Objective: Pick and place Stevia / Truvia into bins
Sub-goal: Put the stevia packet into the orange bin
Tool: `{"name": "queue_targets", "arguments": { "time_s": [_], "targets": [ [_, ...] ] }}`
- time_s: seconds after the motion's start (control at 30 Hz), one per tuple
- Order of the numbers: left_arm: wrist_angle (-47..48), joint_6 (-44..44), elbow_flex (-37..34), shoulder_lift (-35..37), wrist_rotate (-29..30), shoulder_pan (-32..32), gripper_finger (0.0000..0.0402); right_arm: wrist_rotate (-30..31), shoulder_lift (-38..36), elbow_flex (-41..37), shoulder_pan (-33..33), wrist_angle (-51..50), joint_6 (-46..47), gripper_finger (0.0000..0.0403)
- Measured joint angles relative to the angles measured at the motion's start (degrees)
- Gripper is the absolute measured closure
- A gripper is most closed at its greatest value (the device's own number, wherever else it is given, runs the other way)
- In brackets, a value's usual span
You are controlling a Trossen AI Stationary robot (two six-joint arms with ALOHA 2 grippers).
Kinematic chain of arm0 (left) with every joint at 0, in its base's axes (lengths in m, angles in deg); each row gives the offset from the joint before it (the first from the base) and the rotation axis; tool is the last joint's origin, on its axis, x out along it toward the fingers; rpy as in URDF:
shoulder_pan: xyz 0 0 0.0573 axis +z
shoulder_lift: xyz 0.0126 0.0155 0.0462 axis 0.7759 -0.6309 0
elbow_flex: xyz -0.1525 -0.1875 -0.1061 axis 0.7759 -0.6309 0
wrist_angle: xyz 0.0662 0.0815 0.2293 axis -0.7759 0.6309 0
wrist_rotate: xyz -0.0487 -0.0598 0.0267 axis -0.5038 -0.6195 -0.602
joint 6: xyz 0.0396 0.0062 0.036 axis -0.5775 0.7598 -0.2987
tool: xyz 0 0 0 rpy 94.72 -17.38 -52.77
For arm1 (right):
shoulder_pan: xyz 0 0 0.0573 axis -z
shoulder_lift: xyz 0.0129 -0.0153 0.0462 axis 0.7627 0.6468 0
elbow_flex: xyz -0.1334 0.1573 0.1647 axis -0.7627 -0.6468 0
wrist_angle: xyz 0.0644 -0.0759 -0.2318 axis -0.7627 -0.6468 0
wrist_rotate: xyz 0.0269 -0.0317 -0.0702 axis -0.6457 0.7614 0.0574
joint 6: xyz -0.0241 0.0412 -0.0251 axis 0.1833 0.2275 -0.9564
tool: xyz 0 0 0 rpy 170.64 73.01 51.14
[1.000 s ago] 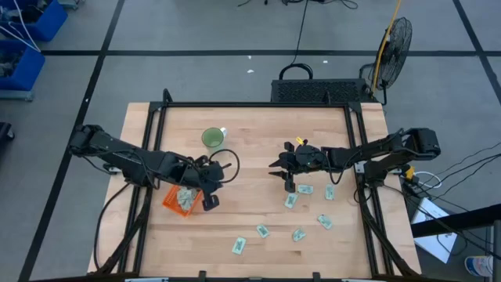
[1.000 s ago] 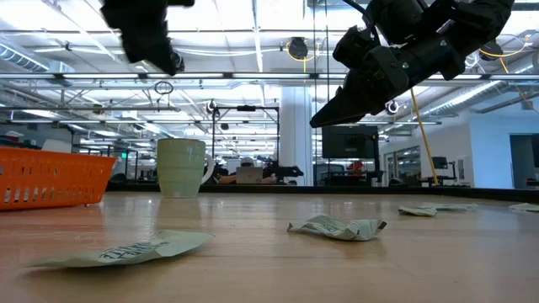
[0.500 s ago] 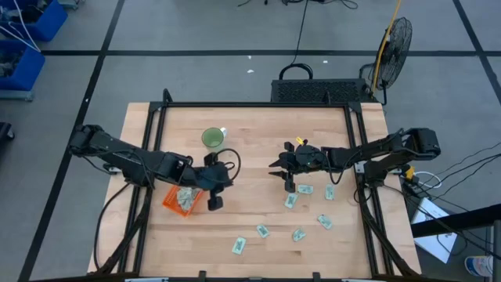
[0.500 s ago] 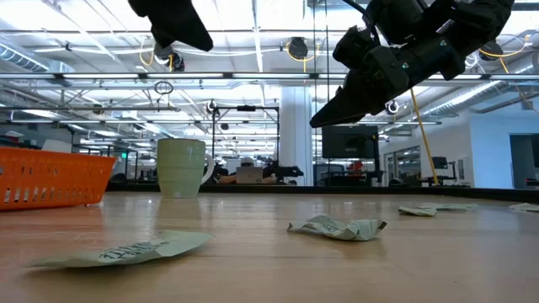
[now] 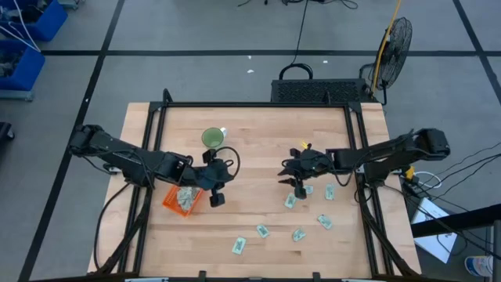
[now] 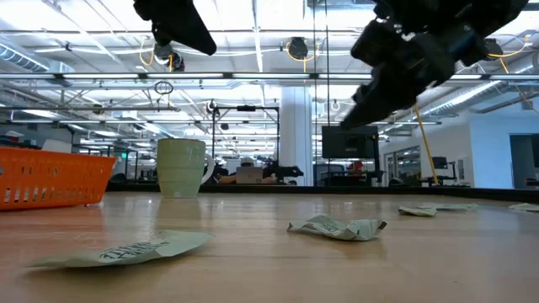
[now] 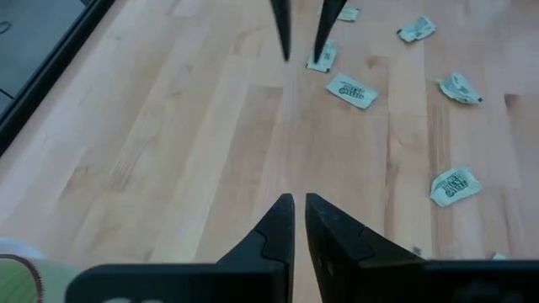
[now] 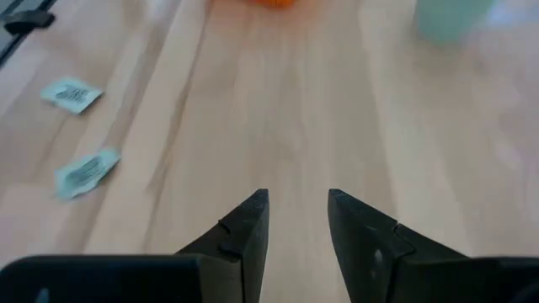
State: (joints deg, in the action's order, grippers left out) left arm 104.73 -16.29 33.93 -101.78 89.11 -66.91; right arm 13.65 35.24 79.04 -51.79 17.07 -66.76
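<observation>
Above the packets (image 5: 290,201) at four o'clock, the open, empty right tool (image 5: 298,185) has been shifted; a pick is judged next.

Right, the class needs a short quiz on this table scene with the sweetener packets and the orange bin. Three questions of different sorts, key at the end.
1. True or false: the orange bin already holds some packets.
2. Which has its fingers clearly apart? A. left pincer B. right pincer C. neither
3. Fill in: the pincer nearer the bin is the ___ one.
Key: 1 true; 2 B; 3 left.
</observation>
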Motion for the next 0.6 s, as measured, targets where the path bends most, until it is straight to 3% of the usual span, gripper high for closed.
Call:
{"name": "queue_targets", "arguments": {
  "time_s": [0.37, 0.6],
  "targets": [
    [0.5, -2.1, 0.0, 0.0, 0.0, 0.0, 0.0362, 0.4, -9.7, 0.0, -7.3, -40.9, 27.4, 0.0287],
    [0.5, -5.0, 0.0, 0.0, 2.4, 0.0, 0.0362, 7.3, -9.5, 0.0, -9.2, -54.4, 37.2, 0.0287]
  ]
}}
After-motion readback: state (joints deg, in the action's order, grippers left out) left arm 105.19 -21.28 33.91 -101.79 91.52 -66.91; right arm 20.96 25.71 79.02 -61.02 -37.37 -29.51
